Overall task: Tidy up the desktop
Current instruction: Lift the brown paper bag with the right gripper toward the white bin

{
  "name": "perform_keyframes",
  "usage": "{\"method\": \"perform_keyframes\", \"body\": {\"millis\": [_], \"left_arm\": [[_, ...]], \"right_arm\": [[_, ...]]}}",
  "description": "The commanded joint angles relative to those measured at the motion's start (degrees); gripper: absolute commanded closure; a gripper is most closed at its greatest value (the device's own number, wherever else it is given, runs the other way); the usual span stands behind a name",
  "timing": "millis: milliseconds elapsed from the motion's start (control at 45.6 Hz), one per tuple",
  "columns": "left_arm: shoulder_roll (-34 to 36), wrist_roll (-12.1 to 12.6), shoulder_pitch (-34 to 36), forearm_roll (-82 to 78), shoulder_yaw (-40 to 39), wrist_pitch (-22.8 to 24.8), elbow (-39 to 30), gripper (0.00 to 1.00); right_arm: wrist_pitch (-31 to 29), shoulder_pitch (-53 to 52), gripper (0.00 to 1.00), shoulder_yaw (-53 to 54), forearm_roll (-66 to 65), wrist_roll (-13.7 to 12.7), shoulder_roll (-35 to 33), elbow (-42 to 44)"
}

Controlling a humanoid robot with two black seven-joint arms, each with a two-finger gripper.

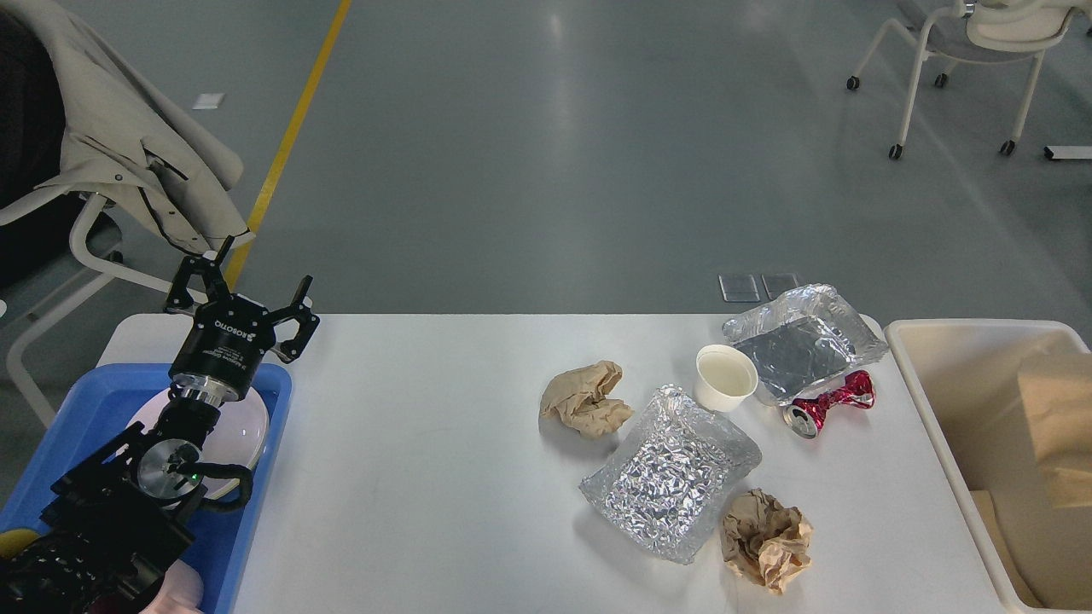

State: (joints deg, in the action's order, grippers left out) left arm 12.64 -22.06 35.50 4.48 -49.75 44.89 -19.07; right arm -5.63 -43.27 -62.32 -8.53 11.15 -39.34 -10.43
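Note:
The white desktop (426,443) fills the lower part of the head view. On its right half lie two crumpled brown paper balls (586,398) (765,538), two foil trays (671,471) (802,343), a white paper cup (726,377) and a crushed red can (829,403). My left gripper (241,287) hovers open and empty over the desktop's far left corner, above the blue tray (68,409). My right gripper is out of view.
A white plate (243,422) lies in the blue tray under my left arm. A cream bin (955,375) stands off the desktop's right edge with a brown paper bag (1054,426) inside it. Chairs stand at far left (94,213) and far right (964,43).

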Motion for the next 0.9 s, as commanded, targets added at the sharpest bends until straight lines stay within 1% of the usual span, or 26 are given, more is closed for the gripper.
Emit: {"method": "perform_keyframes", "body": {"millis": [0,132,153,175,197,219,241,460,548,636,680,745,767,877], "left_arm": [[0.0,0.0,0.0,0.0,0.0,0.0,0.1,0.0],[0.0,0.0,0.0,0.0,0.0,0.0,0.0,0.0],[0.0,0.0,0.0,0.0,0.0,0.0,0.0,0.0],[-0.1,0.0,0.0,0.0,0.0,0.0,0.0,0.0],[0.0,0.0,0.1,0.0,0.0,0.0,0.0,0.0],[-0.1,0.0,0.0,0.0,0.0,0.0,0.0,0.0],[0.0,0.0,0.0,0.0,0.0,0.0,0.0,0.0],[0.0,0.0,0.0,0.0,0.0,0.0,0.0,0.0],[-0.1,0.0,0.0,0.0,0.0,0.0,0.0,0.0],[0.0,0.0,0.0,0.0,0.0,0.0,0.0,0.0],[-0.1,0.0,0.0,0.0,0.0,0.0,0.0,0.0],[0.0,0.0,0.0,0.0,0.0,0.0,0.0,0.0],[-0.1,0.0,0.1,0.0,0.0,0.0,0.0,0.0],[0.0,0.0,0.0,0.0,0.0,0.0,0.0,0.0]], "right_arm": [[2.1,3.3,1.0,2.2,1.7,-0.3,1.9,0.8],[2.5,3.9,1.0,2.7,1.8,-0.3,2.8,0.7],[2.6,3.9,0.92,2.8,1.8,-0.3,3.1,0.7],[2.7,3.9,0.73,2.8,1.8,-0.3,3.3,0.7],[2.6,3.9,0.42,2.8,1.8,-0.3,3.5,0.5],[2.6,3.9,0.02,2.8,1.8,-0.3,3.6,0.5],[2.6,3.9,0.0,2.8,1.8,-0.3,3.7,0.4],[1.7,1.9,0.0,2.9,1.8,0.2,4.4,-1.3],[1.1,-4.5,0.0,2.4,1.7,0.3,4.2,-5.4],[-1.9,-16.8,0.0,-0.5,0.0,0.3,1.9,-15.9],[-4.2,-25.1,0.0,-3.8,-1.2,0.3,0.5,-23.0],[-7.1,-39.0,0.0,-9.0,-2.9,0.3,0.7,-33.9],[-8.7,-48.3,0.0,-12.7,-3.9,-0.1,2.6,-41.9],[-12.7,-65.1,0.0,-19.6,-4.3,-0.3,10.2,-54.8]]}}
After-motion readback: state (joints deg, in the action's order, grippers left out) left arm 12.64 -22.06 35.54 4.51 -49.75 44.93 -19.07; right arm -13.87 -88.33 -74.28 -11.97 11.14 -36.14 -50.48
